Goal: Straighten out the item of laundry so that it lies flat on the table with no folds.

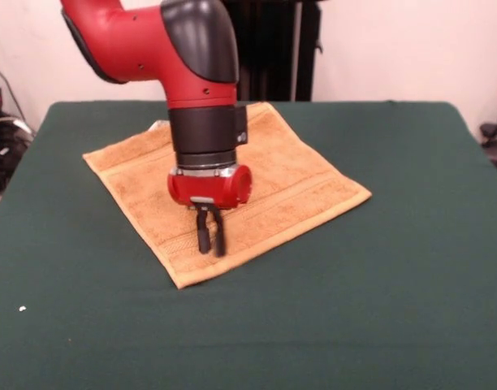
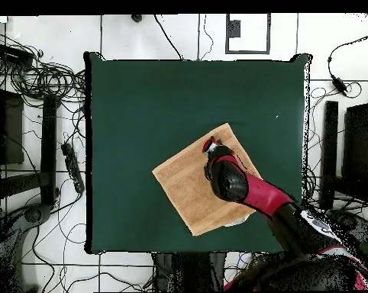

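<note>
Towel [image 1: 273, 175] lies spread on the desk [image 1: 378, 309], turned diamond-wise, corners w/ front view at abt 9, 12, 3 and 6 o'clock. Looks flat, no folds seen where it shows; woven band runs parallel to the edge btw the 6 and 3 o'clock corners. Small white bit at the far edge near 11 o'clock, prob. the label. In overhead view towel [image 2: 188, 183] sits right of desk centre, toward the 5 o'clock side; wide bare green cloth at 9 to 12 o'clock, less room toward the 6 o'clock rim [image 2: 141, 250].

Claw [image 1: 209, 231] hangs tips-down over the towel's near part, just inside the 6 o'clock corner; fingers half open, nothing btw them, so empty. Touching the cloth or just above: can't tell. Arm [image 2: 252, 191] covers part of the towel in overhead view.

No containers. Off the desk: cables [image 2: 34, 76] on tiled floor at 9–10 o'clock overhead.
</note>
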